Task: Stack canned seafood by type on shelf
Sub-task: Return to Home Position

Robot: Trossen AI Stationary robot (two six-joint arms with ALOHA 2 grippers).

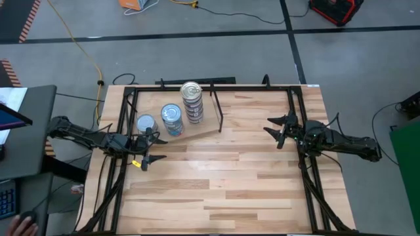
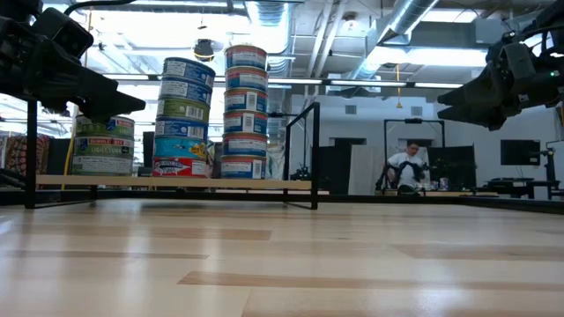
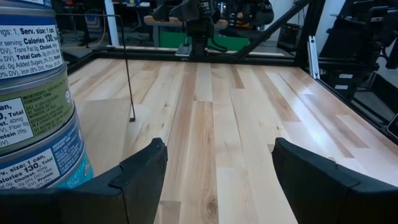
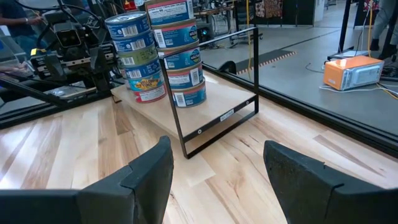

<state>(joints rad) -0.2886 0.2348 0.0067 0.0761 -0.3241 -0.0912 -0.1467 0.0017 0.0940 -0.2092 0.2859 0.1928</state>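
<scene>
Three stacks of canned seafood stand on the light plywood shelf (image 1: pixel 154 98) at the table's far left. The short stack (image 1: pixel 146 122) is leftmost, a taller one (image 1: pixel 172 118) stands beside it, and the tallest (image 1: pixel 191 101) is farthest back. In the low view they show as the short stack (image 2: pixel 104 145), the middle stack (image 2: pixel 183 119) and the tallest stack (image 2: pixel 245 110). My left gripper (image 1: pixel 157 148) hovers open just near of the short stack, and the middle stack's tins (image 3: pixel 31 93) fill the edge of its wrist view. My right gripper (image 1: pixel 270 131) hovers open over the table's right part, facing the stacks (image 4: pixel 180 53).
A thin black rod frame (image 4: pixel 217 124) stands upright at the shelf's right edge. Black metal frames (image 1: pixel 308 190) run along both sides of the butcher-block table. Bare tabletop (image 1: pixel 223 183) lies between the grippers and toward the near edge. A person (image 2: pixel 407 167) sits far behind.
</scene>
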